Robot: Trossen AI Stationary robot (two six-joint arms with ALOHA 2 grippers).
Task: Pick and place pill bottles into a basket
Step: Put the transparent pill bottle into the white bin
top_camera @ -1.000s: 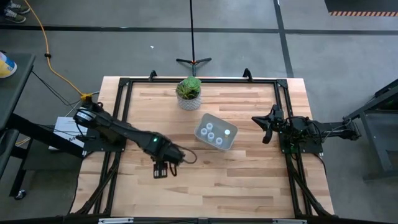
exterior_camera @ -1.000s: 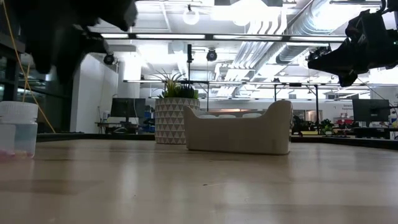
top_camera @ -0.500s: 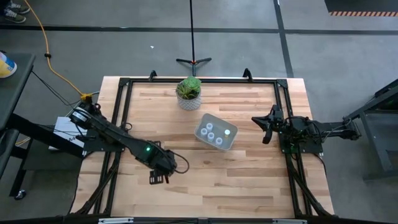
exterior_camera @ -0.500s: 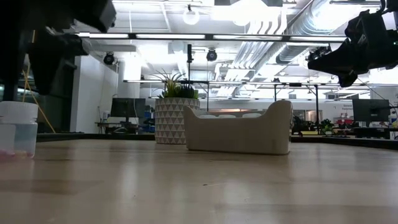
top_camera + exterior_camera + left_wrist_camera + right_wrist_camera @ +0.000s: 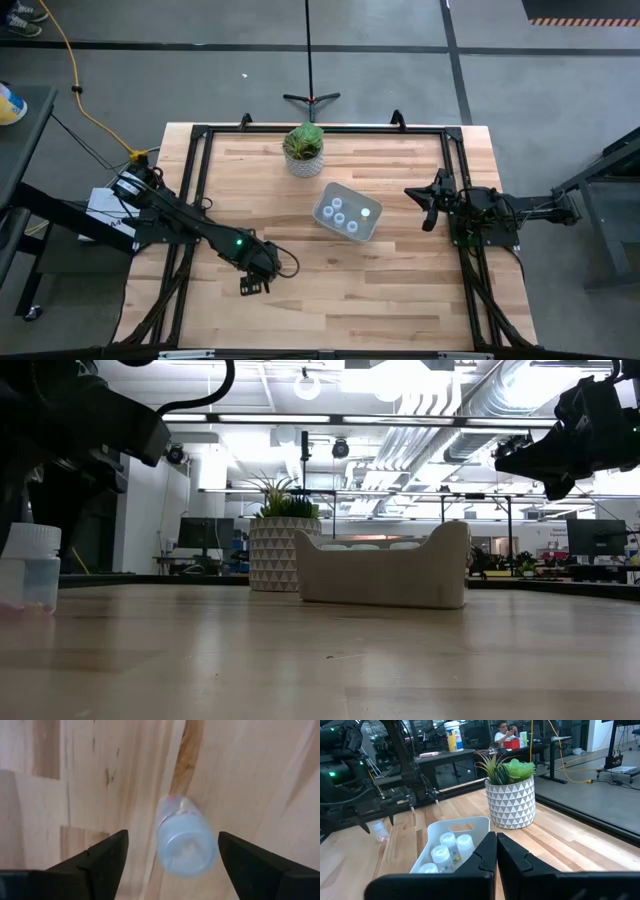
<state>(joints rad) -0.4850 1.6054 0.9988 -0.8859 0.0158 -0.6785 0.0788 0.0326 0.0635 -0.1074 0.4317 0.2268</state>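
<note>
Wooden worktop (image 5: 400, 260) carries the last pill bottle (image 5: 186, 841) near-left, upright between the left end effector's (image 5: 172, 857) spread fingers; light, slick plastic, likely best pinched mid-body.

Whitish translucent pill bottle (image 5: 184, 837) with pale cap; pale grey-blue basket (image 5: 347, 210); white triangle-patterned pot (image 5: 510, 802) with green plant; light wood-grain table (image 5: 330, 290).

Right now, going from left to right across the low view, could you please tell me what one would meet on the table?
Small translucent pill bottle with a white cap under the left gripper → white triangle-patterned pot with a green plant → pale rectangular plastic basket → right gripper raised above the table's right side.
</note>
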